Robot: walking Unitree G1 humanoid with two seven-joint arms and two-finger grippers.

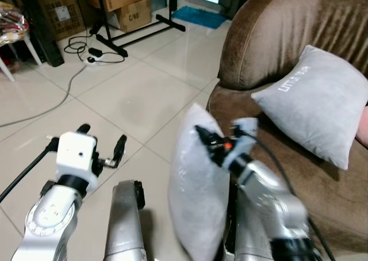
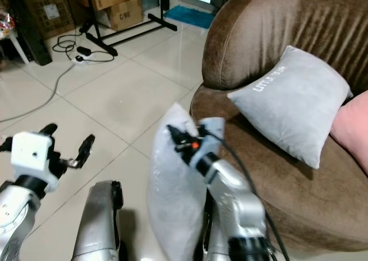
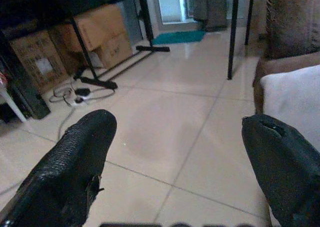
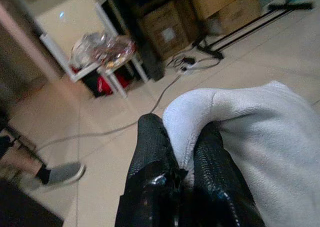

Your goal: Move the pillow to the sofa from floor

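A pale grey pillow [image 1: 195, 198] hangs upright off the floor, pinched at its top edge by my right gripper [image 1: 210, 139], which is shut on it just in front of the brown sofa [image 1: 276, 37]. In the right wrist view the black fingers [image 4: 155, 157] squeeze a fold of the pillow [image 4: 260, 132]. My left gripper [image 1: 102, 145] is held open over the tiled floor to the left, with nothing between its fingers [image 3: 75, 157]. A second grey pillow [image 1: 316, 106] leans on the sofa seat.
A pink cushion [image 2: 351, 129] lies at the sofa's right edge. Cables and a power strip [image 1: 92, 57] trail across the tiles at the back left, beside a black stand [image 1: 138, 34], cardboard boxes [image 1: 129, 11] and a white stool [image 1: 14, 37]. A person's foot [image 4: 55, 174] stands behind.
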